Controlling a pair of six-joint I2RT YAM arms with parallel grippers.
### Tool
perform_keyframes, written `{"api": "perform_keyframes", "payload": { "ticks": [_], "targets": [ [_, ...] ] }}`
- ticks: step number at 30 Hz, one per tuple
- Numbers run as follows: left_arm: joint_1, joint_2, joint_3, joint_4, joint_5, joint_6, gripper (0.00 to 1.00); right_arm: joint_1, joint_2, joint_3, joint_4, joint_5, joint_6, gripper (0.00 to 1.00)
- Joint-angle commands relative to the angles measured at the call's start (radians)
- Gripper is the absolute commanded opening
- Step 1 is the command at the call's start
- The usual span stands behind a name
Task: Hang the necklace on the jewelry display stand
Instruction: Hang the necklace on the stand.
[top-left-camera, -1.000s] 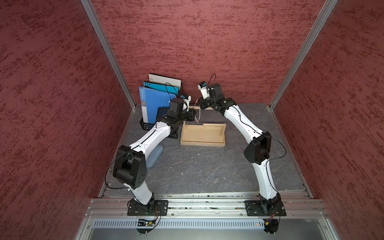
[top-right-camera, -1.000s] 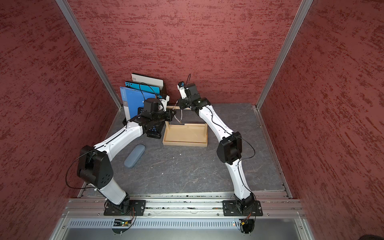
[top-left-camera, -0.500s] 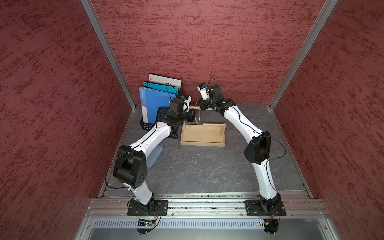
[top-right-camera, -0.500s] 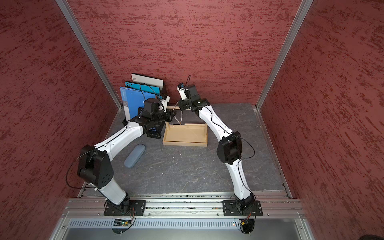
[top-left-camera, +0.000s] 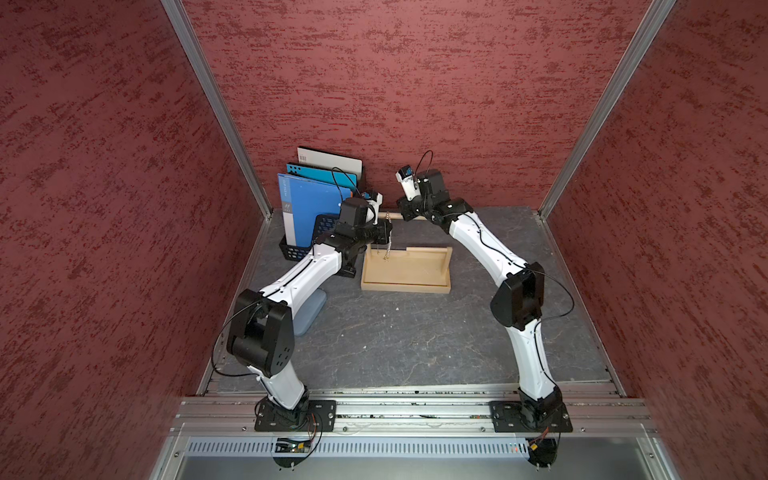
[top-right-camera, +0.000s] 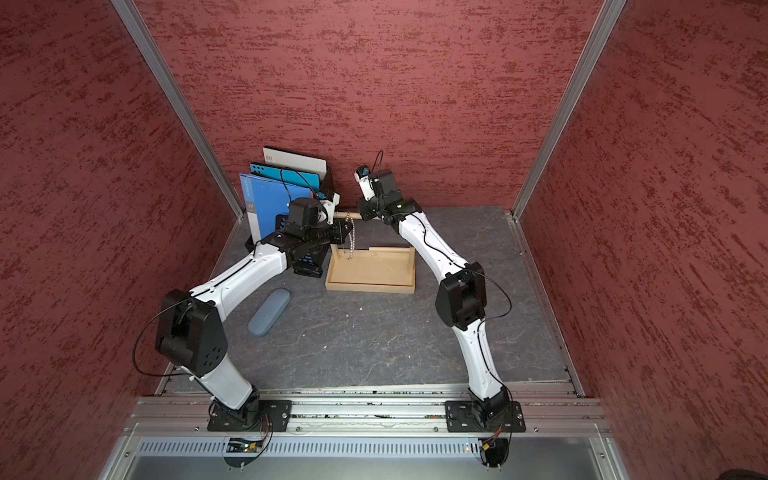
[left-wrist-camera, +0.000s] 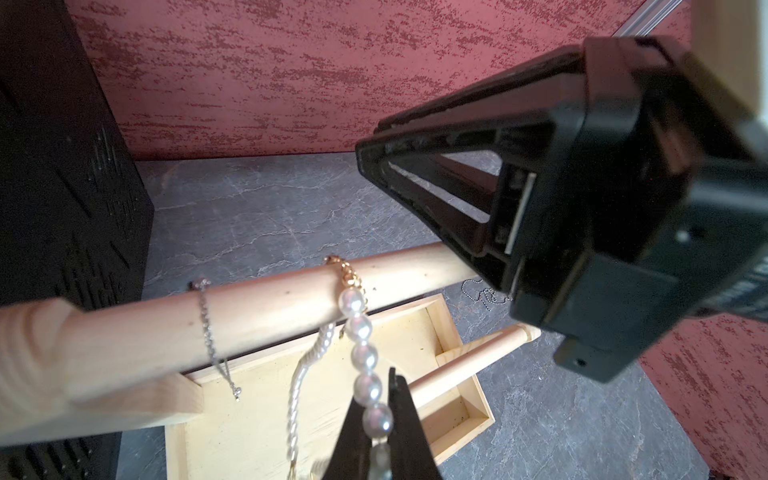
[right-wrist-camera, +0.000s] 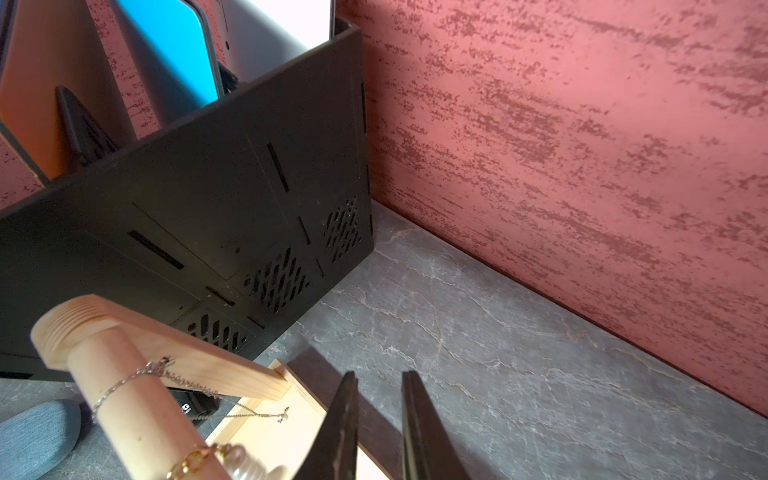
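Observation:
The pearl necklace (left-wrist-camera: 360, 328) with a gold clasp hangs looped over the long dowel arm (left-wrist-camera: 270, 299) of the jewelry display stand (top-left-camera: 405, 286). It shows in both top views, necklace (top-left-camera: 387, 239) and necklace (top-right-camera: 352, 241), dangling over the tray. My left gripper (left-wrist-camera: 376, 419) is shut on the pearl strand just below the dowel. My right gripper (right-wrist-camera: 378, 378) is open with nothing between its fingers. It hovers beside the dowel's free end, right gripper (top-left-camera: 405, 212). A thin silver chain (left-wrist-camera: 206, 328) also hangs on the dowel near the post.
A black file rack (top-left-camera: 299, 249) with blue folders (top-right-camera: 270, 199) stands close behind the stand's post, near the left arm. A blue-grey case (top-right-camera: 269, 311) lies on the floor to the left. A small ball chain (left-wrist-camera: 486, 295) lies on the floor beyond the tray.
My right gripper's jaws have parted. Both arms stay nearly where they were, and the necklace still hangs from the dowel in my left gripper.

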Motion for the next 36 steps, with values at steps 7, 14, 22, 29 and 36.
{"api": "perform_keyframes", "payload": {
  "ticks": [7,14,22,29,36],
  "targets": [
    [-0.003,0.009,-0.017,-0.004,-0.008,0.038,0.06,-0.003,-0.067,-0.018,-0.001,0.011,-0.008,0.22],
    [-0.003,0.014,-0.027,-0.012,-0.025,0.055,0.18,-0.003,-0.101,-0.019,0.014,0.026,0.0,0.22],
    [-0.003,0.014,-0.021,-0.004,-0.024,0.059,0.27,-0.004,-0.117,-0.022,0.007,0.04,0.012,0.23],
    [-0.003,0.009,-0.011,-0.002,-0.024,0.066,0.29,-0.004,-0.146,-0.062,0.013,0.068,0.03,0.23],
    [-0.002,-0.015,-0.014,-0.005,-0.03,0.072,0.3,-0.011,-0.215,-0.163,0.05,0.104,0.066,0.23]
  ]
}}
